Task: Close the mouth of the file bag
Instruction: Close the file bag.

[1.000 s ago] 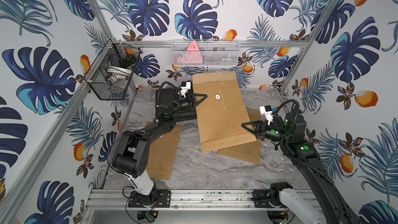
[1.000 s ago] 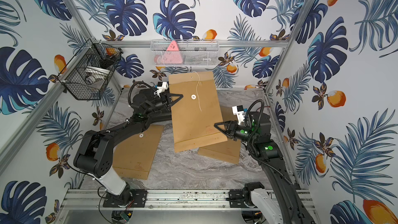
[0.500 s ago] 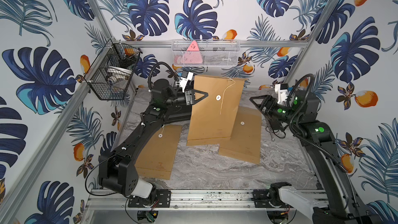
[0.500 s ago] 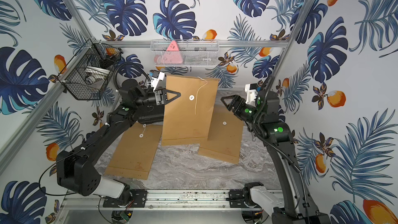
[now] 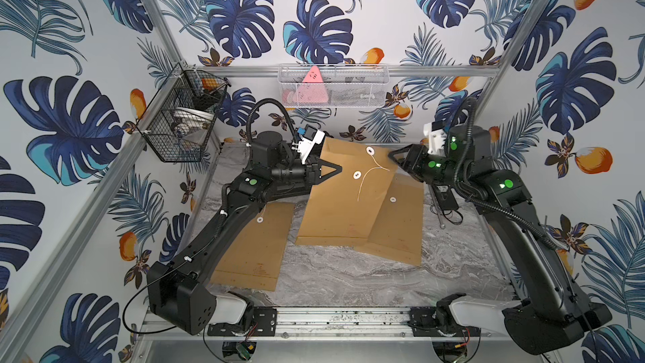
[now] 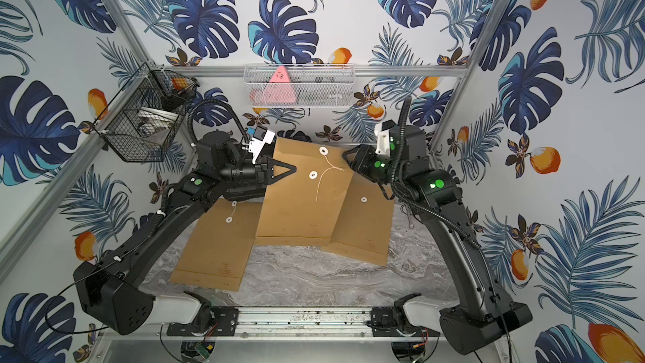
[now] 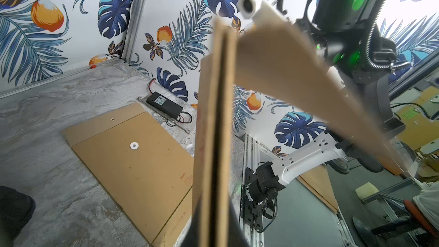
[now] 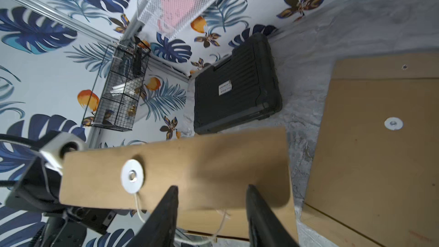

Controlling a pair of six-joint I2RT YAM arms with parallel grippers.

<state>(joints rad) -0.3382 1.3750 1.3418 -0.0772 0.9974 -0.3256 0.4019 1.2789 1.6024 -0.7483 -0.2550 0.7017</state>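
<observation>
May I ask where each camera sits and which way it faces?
Top views: high in front, facing down toward the back wall; left arm and right arm whole, left gripper shut on the bag.
Left wrist: on the left arm, facing along the bag toward the right arm's camera; its jaws barely show.
Right wrist: on the right arm, facing the flap and the left arm's camera; right gripper open.
Shared: the bag in every view; wrist views face each other.

Black arms [image 5: 213, 235] — green lights [image 5: 508, 183], white camera mounts [image 5: 310, 139], ribbed black cables [image 5: 467, 141].
</observation>
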